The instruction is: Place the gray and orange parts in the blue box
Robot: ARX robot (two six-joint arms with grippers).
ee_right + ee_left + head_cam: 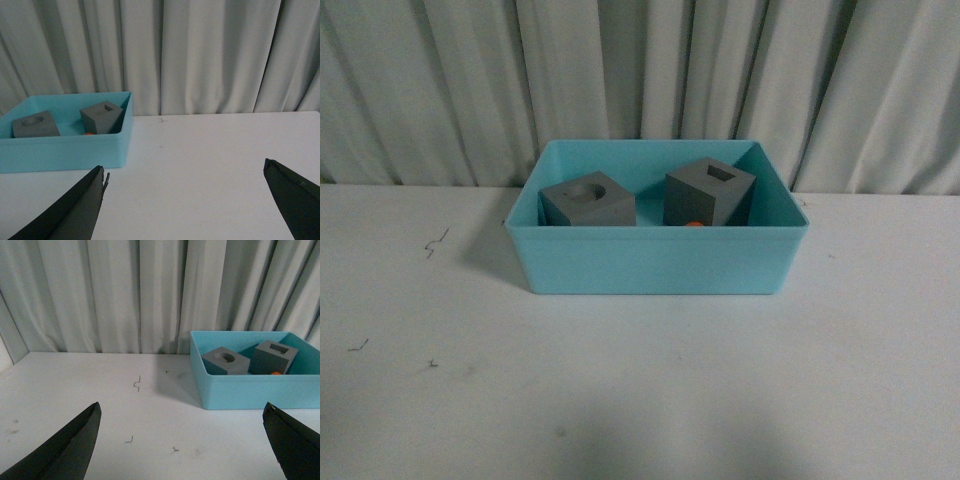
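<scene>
The blue box (655, 262) stands on the white table near the curtain. Inside it lie a gray cube with a round recess (588, 200) on the left and a tilted gray cube with a rectangular recess (710, 193) on the right. A sliver of the orange part (694, 224) peeks out beside the tilted cube. The left wrist view shows the box (250, 390), both cubes (226, 362) (273, 356) and the orange bit (274, 373). My left gripper (182, 410) is open over bare table, apart from the box. My right gripper (184, 170) is open too, with the box (65, 150) off to one side. Neither arm shows in the front view.
A pleated gray curtain (640, 80) hangs close behind the box. The white tabletop (640, 380) carries a few small dark scuffs (437, 242) left of the box.
</scene>
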